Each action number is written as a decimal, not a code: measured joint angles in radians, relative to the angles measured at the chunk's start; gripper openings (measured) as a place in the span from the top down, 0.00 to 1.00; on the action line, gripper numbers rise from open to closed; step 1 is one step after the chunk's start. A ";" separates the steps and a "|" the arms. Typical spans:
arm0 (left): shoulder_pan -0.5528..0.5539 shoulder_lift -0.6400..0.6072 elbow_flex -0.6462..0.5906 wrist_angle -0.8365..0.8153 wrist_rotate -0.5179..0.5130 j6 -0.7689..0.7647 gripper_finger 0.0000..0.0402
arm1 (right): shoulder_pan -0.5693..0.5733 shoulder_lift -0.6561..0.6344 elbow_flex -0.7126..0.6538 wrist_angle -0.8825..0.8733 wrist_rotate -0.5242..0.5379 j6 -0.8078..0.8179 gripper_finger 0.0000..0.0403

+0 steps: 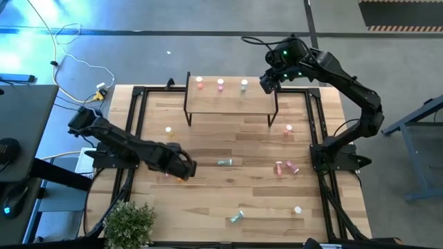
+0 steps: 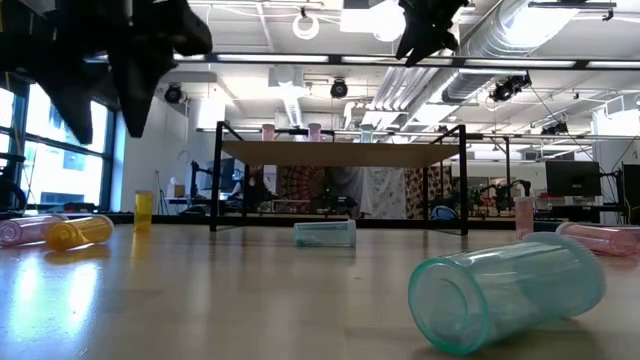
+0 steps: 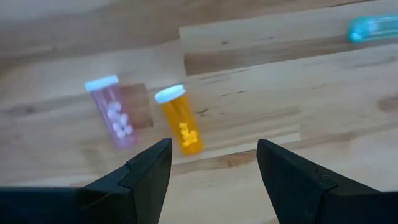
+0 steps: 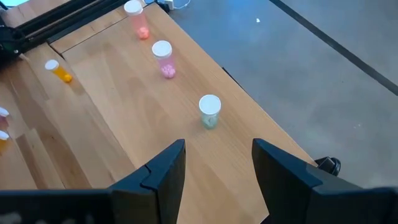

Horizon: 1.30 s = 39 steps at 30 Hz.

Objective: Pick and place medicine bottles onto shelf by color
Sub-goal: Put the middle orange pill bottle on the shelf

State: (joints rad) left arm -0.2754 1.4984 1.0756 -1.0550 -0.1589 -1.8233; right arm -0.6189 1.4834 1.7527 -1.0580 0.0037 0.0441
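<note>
Looked small, light and hard: an orange bottle (image 3: 180, 119) lying flat on the surface (image 1: 242, 138), white cap on. Round and smooth, so likely to roll or slip. Best taken across the middle of its body, not by the cap. Small orange pills inside. Just beside it at 9 o'clock in the left wrist view, a pink bottle (image 3: 113, 114) with pale pills, also flat and capped.

Left pincer (image 3: 211, 168) hung just above the orange bottle, partly open, holding nothing. In the high view, sat at about 8 o'clock on the surface.

Right pincer (image 4: 217, 165) hung over the shelf (image 1: 232, 97) at 12 o'clock, released and empty. Three bottles stood upright on the shelf in a row: two pink (image 4: 164, 58) and one teal (image 4: 209, 111), all capped.

More bottles lay loose: a teal one (image 1: 225, 162) near the middle, pink ones (image 1: 285, 167) at 4 o'clock, another teal one (image 2: 505, 290) at 6 o'clock with its cap on and nothing inside.
</note>
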 joint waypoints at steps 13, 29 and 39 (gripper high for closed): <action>-0.067 0.141 0.000 0.008 -0.020 -0.254 0.43 | 0.000 0.000 0.000 0.000 0.000 -0.026 0.56; -0.064 0.228 -0.057 0.109 0.017 -0.348 0.43 | 0.000 0.000 0.000 0.000 0.000 -0.027 0.56; -0.052 0.225 -0.154 0.256 0.027 -0.387 0.44 | 0.000 0.000 0.000 0.001 0.000 -0.052 0.56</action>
State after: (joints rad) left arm -0.3273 1.7232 0.9215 -0.7987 -0.1319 -2.2104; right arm -0.6190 1.4837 1.7527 -1.0573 0.0040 -0.0082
